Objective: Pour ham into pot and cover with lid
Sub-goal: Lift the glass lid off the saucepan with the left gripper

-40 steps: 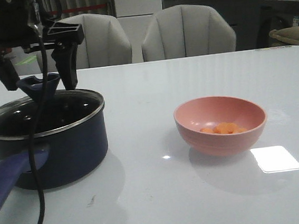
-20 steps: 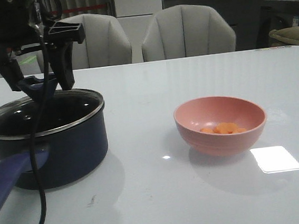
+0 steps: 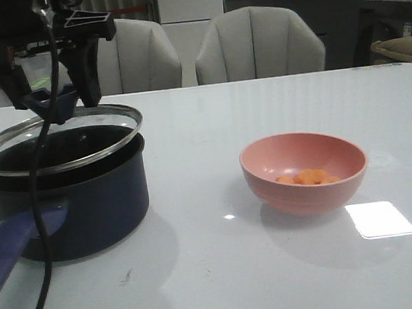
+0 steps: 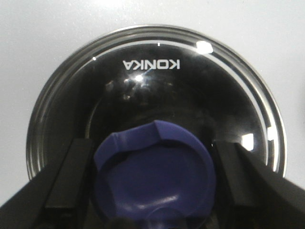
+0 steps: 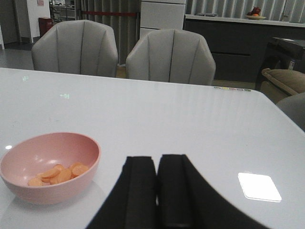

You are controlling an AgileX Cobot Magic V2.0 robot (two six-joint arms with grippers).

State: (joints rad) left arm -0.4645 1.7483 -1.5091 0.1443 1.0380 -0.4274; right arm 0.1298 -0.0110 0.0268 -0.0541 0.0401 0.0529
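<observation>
The dark navy pot [image 3: 79, 203] stands at the left with its blue-purple handle [image 3: 10, 246] pointing toward the front. My left gripper [image 3: 53, 103] is shut on the blue-purple knob [image 4: 155, 169] of the glass lid [image 3: 58, 139] and holds the lid tilted just above the pot's rim. The lid's silver rim [image 4: 267, 119] also shows in the left wrist view. The orange ham slices [image 3: 309, 177] lie in the salmon-pink bowl [image 3: 304, 172] at the right; they also show in the right wrist view [image 5: 57, 174]. My right gripper [image 5: 156, 164] is shut and empty, to the right of the bowl.
Two grey chairs [image 3: 257, 43] stand behind the table's far edge. A bright light patch [image 3: 379, 219] lies on the white table right of the bowl. A black cable [image 3: 47, 206] hangs from the left arm in front of the pot.
My left gripper has closed on the lid's knob and lifted the lid off the pot; it now hangs tilted above the rim. The right gripper and bowl have not moved.
</observation>
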